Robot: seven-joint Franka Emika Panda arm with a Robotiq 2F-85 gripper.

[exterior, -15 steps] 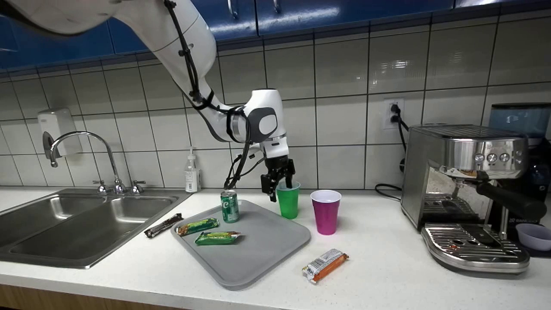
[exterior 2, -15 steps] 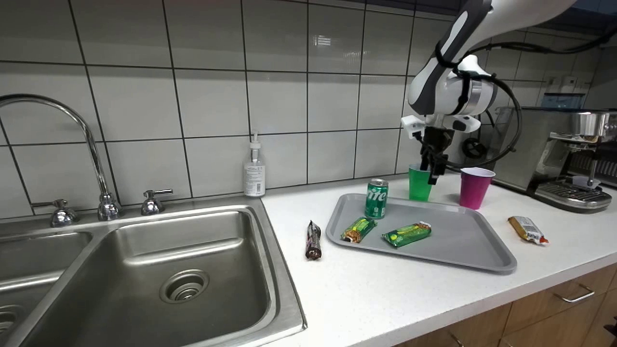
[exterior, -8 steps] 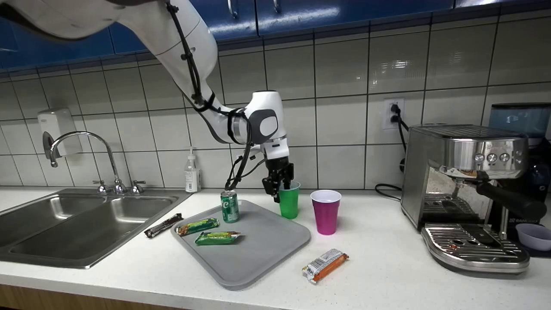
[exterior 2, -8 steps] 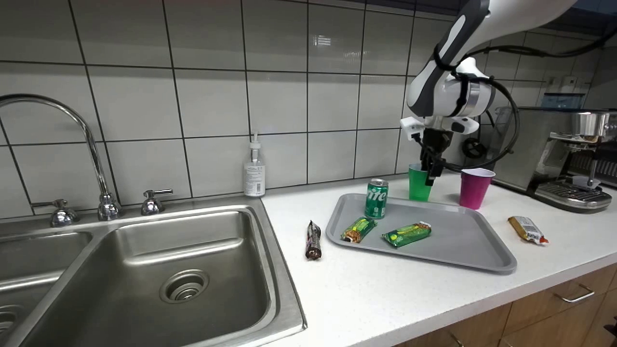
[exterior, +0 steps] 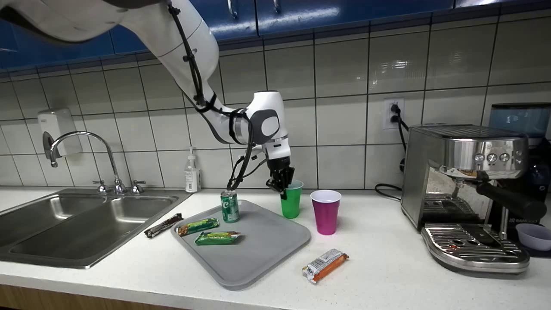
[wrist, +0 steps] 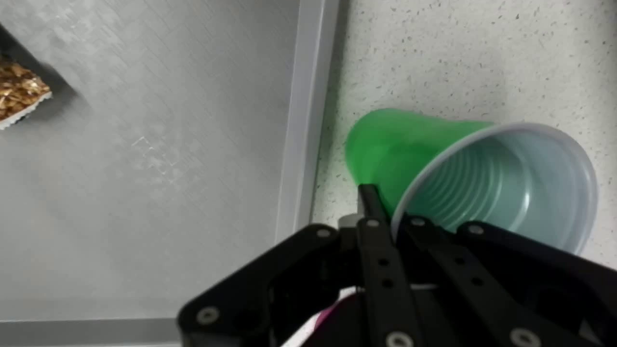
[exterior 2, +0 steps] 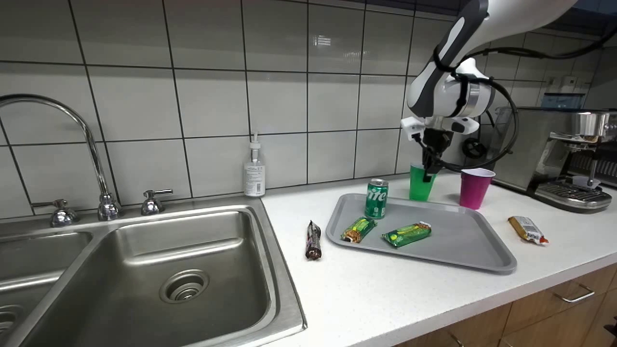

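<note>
My gripper (wrist: 391, 214) is shut on the wall of a green cup (wrist: 405, 149) at its rim. One finger lies outside the cup, and the other reaches inside, its tip hidden by the wall. In both exterior views the green cup (exterior: 292, 206) (exterior 2: 419, 189) stands on the counter behind a grey tray (exterior: 258, 258), about upright. Just to its right in an exterior view is a magenta cup (exterior: 326, 217) with a white inside; only a sliver of it shows beneath the gripper in the wrist view.
On the tray are a green soda can (exterior 2: 376, 198) and two green-wrapped bars (exterior 2: 407, 234) (exterior 2: 359, 230). A dark bar (exterior 2: 313, 241) and an orange-and-white bar (exterior: 325, 265) lie on the counter. A sink (exterior 2: 193, 270), an espresso machine (exterior: 465, 172) and the tiled wall (exterior: 340, 120) surround the area.
The jaws have closed together on the green cup's rim, and the cup has shifted slightly toward the magenta one. The arm has barely moved; everything else is where it was.
</note>
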